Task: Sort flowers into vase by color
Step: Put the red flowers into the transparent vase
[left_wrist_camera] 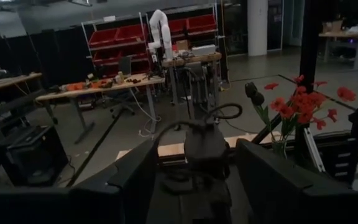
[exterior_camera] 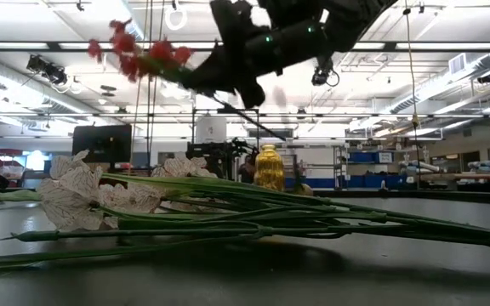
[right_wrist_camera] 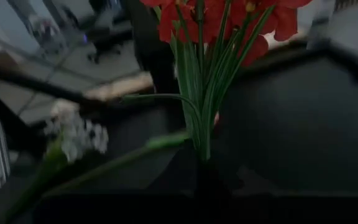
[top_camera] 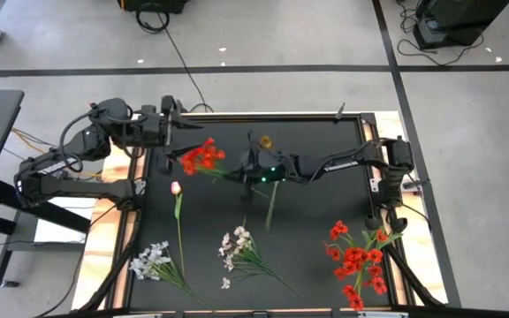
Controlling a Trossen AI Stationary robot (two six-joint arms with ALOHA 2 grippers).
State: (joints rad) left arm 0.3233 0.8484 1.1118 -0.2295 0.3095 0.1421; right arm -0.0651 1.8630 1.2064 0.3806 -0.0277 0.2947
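My right claw (top_camera: 253, 175) is clenched on the stem of a red flower bunch (top_camera: 201, 157), held up above the middle of the tabletop (top_camera: 316, 212), blossoms toward my left claw (top_camera: 173, 119), which hangs released at the far left edge

Apart from the white brand lettering on my arms, no readable text, labels, brands, numbers or signs in any view; nothing legible on the table or the room behind.
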